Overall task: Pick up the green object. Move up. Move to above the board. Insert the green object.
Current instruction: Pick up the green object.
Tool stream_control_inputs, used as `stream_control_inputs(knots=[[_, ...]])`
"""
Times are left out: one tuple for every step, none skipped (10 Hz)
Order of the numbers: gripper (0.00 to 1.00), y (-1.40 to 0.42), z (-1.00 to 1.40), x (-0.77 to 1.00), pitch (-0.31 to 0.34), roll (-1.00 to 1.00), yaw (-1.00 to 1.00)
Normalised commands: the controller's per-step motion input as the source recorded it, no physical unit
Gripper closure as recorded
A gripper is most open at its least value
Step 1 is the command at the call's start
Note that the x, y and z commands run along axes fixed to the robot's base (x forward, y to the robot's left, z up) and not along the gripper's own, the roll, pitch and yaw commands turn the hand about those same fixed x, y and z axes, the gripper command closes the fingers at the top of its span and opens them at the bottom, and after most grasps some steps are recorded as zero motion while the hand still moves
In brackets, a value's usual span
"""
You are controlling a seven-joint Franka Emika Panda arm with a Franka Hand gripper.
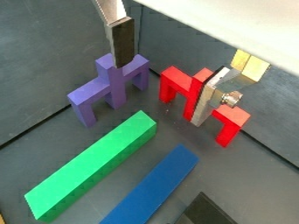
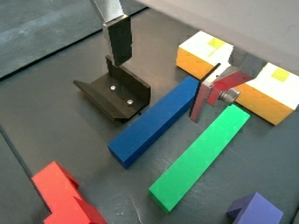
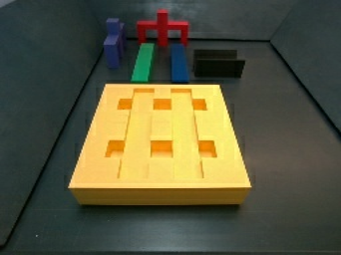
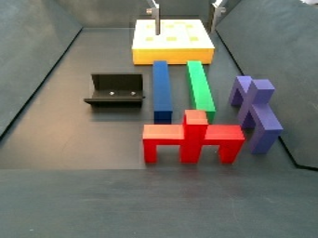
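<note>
While the green bar lies flat and untouched on the floor, just beside the blue bar and short of the board, the gripper hangs above with fingers apart and empty. A clean pick probably means descending squarely over the bar's middle, one finger in the narrow gap beside the blue bar.

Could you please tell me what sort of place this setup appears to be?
Probably a robot test cell for insertion practice: dark floor and walls enclose a yellow board with square holes, a green bar and blue bar, with the end effector above the bars.
</note>
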Motion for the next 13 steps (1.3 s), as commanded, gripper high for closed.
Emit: stream_control_inputs(knots=[[0.0,-0.04,-0.19,0.05,-0.054,-0.02,0.0],[0.0,0.0,-0.02,0.0,0.0,-0.03,0.0],[0.0,0.0,-0.02,0.06,0.0,-0.06,0.0],[0.0,-0.23,-0.25,-0.06,-0.139,-0.11,-0.05],[0.0,-0.55,-0.3,-0.27,-0.243,-0.26,0.0],[0.0,-0.77,-0.29,-0.49,-0.311,-0.23,-0.15],[0.0,-0.67,-0.42,-0.53,-0.293,-0.16,-0.14],[0.0,-0.37,-0.62,-0.41,-0.23,-0.07,0.04],[0.0,-0.21,-0.89,-0.32,-0.181,0.04,0.08],[0.0,0.01,-1.0,-0.01,-0.014,0.15,0.0],[0.0,0.01,-1.0,-0.03,0.0,0.17,0.0],[0.0,0.0,-0.72,0.03,0.1,0.24,0.0],[0.0,0.0,-0.59,0.0,0.171,0.23,0.0]])
